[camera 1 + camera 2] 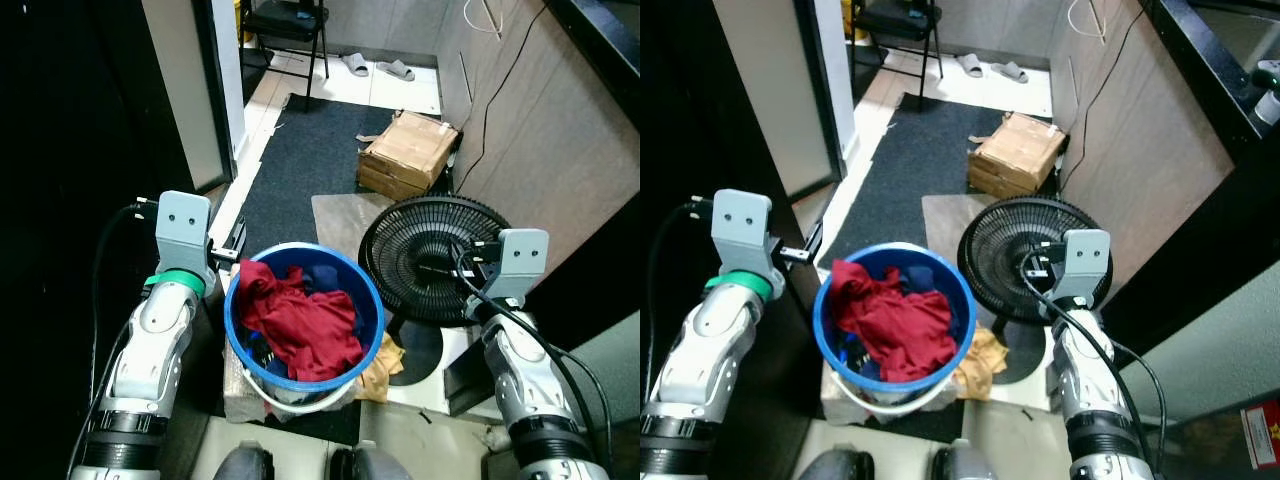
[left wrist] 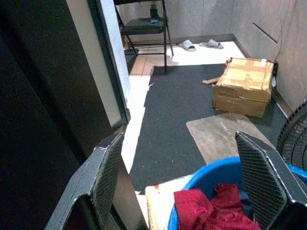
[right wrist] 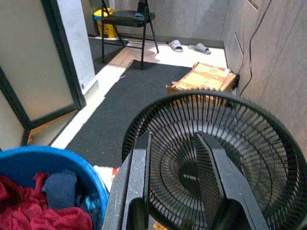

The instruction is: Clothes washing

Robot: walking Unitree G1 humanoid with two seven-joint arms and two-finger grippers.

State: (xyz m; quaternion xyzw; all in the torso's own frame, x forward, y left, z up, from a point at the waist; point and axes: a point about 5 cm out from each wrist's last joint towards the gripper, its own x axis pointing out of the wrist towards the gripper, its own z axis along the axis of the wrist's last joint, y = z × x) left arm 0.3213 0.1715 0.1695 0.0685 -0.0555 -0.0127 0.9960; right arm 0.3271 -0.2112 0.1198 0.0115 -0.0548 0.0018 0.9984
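We see a blue bucket (image 1: 305, 320) of red clothes (image 1: 300, 320), fan (image 1: 430, 260) just beside it. Left claw (image 2: 182, 177) spread wide, empty, at bucket's rim. Right claw (image 3: 175, 182) slightly parted, empty, facing fan.

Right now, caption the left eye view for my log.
Blue laundry basket heaped with red cloth, black fan alongside.

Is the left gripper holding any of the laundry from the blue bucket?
No. The left gripper is open and holds nothing, above the blue bucket rim and red garment.
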